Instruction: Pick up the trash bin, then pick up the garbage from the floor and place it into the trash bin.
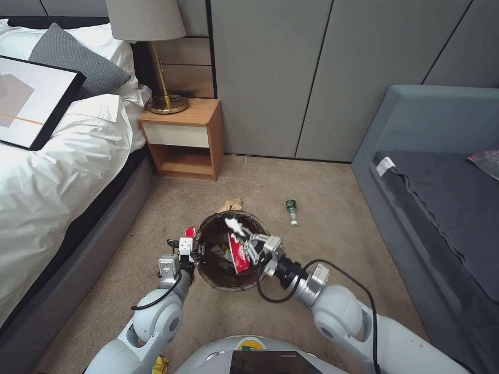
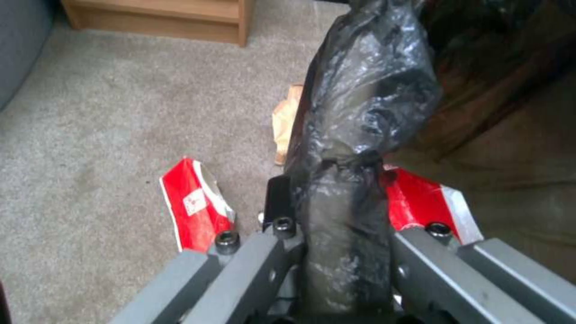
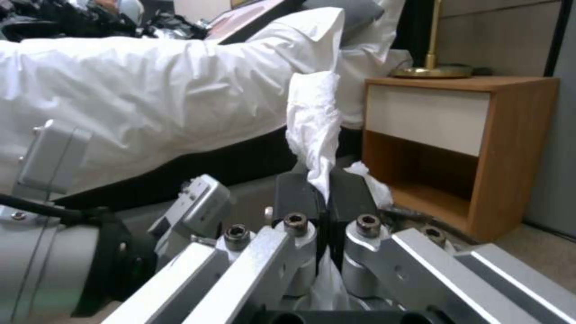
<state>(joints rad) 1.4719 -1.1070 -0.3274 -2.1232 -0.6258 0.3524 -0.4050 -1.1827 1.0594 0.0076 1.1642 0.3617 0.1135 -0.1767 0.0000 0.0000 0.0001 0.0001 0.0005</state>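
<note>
Left end effector (image 1: 193,253) clamps the trash bin (image 1: 208,267) rim; right end effector (image 1: 243,235), shut on crumpled white paper (image 1: 235,225) (above the opening), risks snagging the liner

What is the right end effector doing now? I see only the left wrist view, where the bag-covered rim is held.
Observer: The right end effector is above the trash bin, shut on crumpled white paper.
Operator: Is other garbage on the floor?
Observer: Yes, a small green bottle lies on the carpet, beyond the bin and to the robot's right.
Operator: Anything nearer to the robot?
Observer: A yellow wrapper lies close below the left arm.
</note>
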